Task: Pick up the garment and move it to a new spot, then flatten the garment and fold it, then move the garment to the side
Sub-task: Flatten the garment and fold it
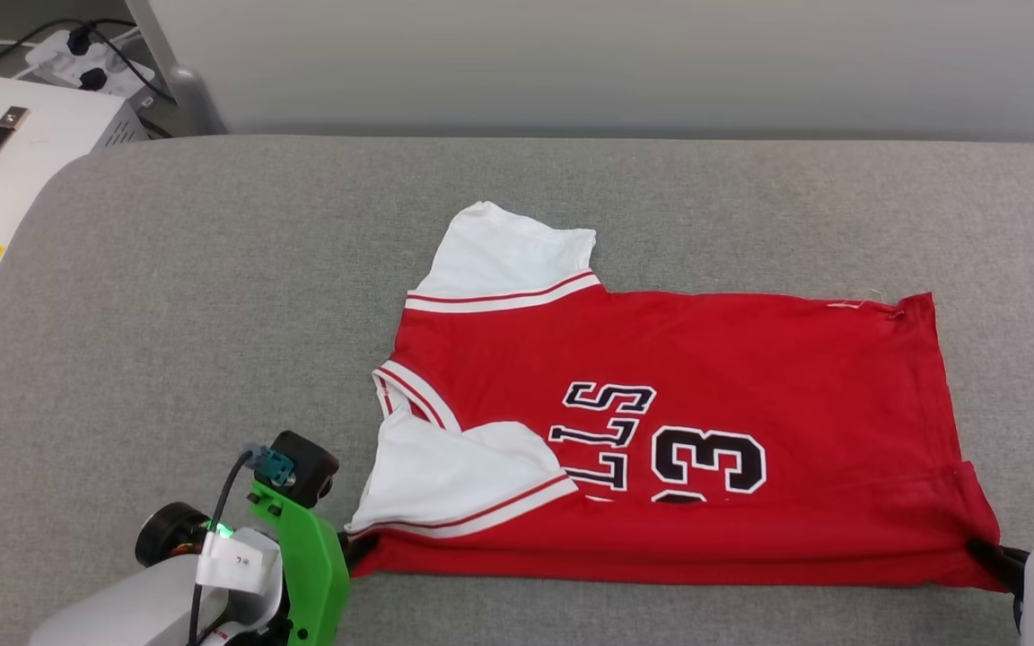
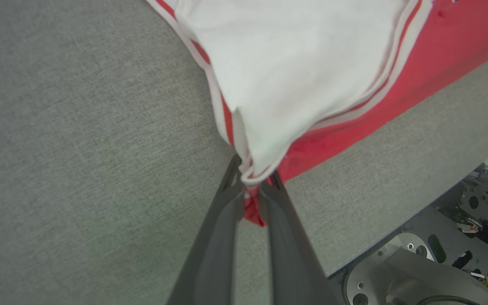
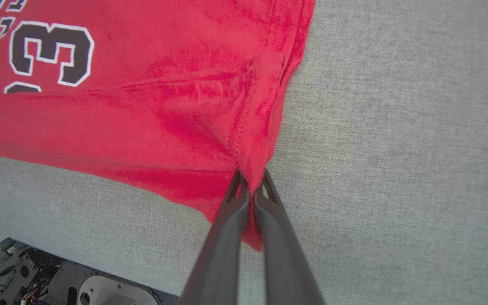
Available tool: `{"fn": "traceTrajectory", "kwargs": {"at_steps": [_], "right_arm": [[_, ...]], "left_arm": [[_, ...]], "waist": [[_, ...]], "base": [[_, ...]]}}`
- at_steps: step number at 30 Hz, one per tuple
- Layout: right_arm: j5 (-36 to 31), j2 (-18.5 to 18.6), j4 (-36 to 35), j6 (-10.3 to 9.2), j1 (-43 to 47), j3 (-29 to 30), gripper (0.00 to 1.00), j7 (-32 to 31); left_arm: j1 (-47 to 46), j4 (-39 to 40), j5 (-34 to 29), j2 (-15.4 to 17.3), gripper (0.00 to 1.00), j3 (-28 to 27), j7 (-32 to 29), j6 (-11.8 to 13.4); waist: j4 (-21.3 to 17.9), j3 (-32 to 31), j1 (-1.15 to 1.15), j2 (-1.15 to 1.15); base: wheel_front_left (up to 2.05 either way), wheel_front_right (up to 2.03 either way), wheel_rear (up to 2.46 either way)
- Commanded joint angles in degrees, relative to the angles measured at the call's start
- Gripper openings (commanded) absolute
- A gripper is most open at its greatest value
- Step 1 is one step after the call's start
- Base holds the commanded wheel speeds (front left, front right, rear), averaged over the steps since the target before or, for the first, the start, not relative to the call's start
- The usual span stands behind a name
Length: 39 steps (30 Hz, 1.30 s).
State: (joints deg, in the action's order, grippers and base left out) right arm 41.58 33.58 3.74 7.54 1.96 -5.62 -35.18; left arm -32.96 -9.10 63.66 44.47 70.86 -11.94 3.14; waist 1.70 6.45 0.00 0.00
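**Thin pinches at two corners, plenty to lose**

Found the garment (image 1: 661, 359) lying flat on the grey tabletop (image 1: 212, 314), centre to right, collar end to the left and hem to the right; apparently doubled lengthwise, judging by the lettering (image 1: 611, 431) cut off at the near edge. Pinched at both near corners: with the left gripper (image 2: 254, 180) closed on the corner under the near white sleeve (image 1: 454, 480), red cloth and striped trim (image 2: 227, 118) bunched between the fingers (image 2: 223, 228); with the right gripper (image 3: 250, 182) closed on the hem corner, with a small tongue of red poking out below the tips.

Likely to go wrong first at those grips; holding only a sliver of cloth, and probably more than one layer, so liable to shed a layer or slip off entirely on a brisk lift or drag. Could skew the fold by pulling harder or sooner on one side; already showing creases fanning out from the right-hand pinch. Might flip the near white sleeve open, resting loose on top with only its near corner pinched; same worry for the far sleeve (image 1: 512, 256), sticking out past the body. Worth minding the table's near edge too, close to both grips in the wrist views; risks dragging the doubled edge over it and spilling the fold toward the robot's base (image 3: 100, 292).
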Motion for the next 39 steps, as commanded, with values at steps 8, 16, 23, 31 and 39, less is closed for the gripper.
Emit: {"fn": "traceTrajectory", "kwargs": {"at_steps": [8, 16, 23, 31, 39], "right_arm": [[1.1, -2.3, 7.7, -0.05, -3.6, -1.1, 0.0, 0.7], [0.2, -3.4, 7.5, -0.05, -3.5, -0.5, 1.0, 9.9], [-5.3, -5.0, 2.3, -0.05, -4.3, 3.2, 1.0, 21.3], [-12.5, -10.4, -5.6, -0.05, -5.9, 5.3, 1.0, 29.9], [-16.5, -13.6, -11.2, -0.05, -8.7, 3.4, 1.0, 30.7]], "left_arm": [[1.4, -8.1, 1.4, -3.8, 0.0, 0.0, 0.7, -2.0], [1.0, -9.2, 1.2, -2.7, 1.0, -1.6, 4.0, -2.0], [-4.0, -6.0, -1.2, 0.9, 1.0, -6.3, 9.1, 0.6], [-14.9, -7.3, -5.1, -0.4, 1.0, -10.8, 12.3, 1.5], [-32.7, -19.8, -5.6, -6.8, 1.0, -13.0, 6.7, -5.4]], "waist": [[-0.2, 2.5, 0.0, 0.0], [0.3, 0.1, 0.0, 0.0], [-0.6, -0.5, 0.0, 0.0], [-3.7, 3.2, 0.0, 0.0], [-8.3, 12.3, 0.0, 0.0]], "base": [[0.0, 0.0, 0.0], [0.0, 0.0, 0.0], [0.0, 0.0, 0.0], [0.0, 0.0, 0.0], [0.0, 0.0, 0.0]]}}
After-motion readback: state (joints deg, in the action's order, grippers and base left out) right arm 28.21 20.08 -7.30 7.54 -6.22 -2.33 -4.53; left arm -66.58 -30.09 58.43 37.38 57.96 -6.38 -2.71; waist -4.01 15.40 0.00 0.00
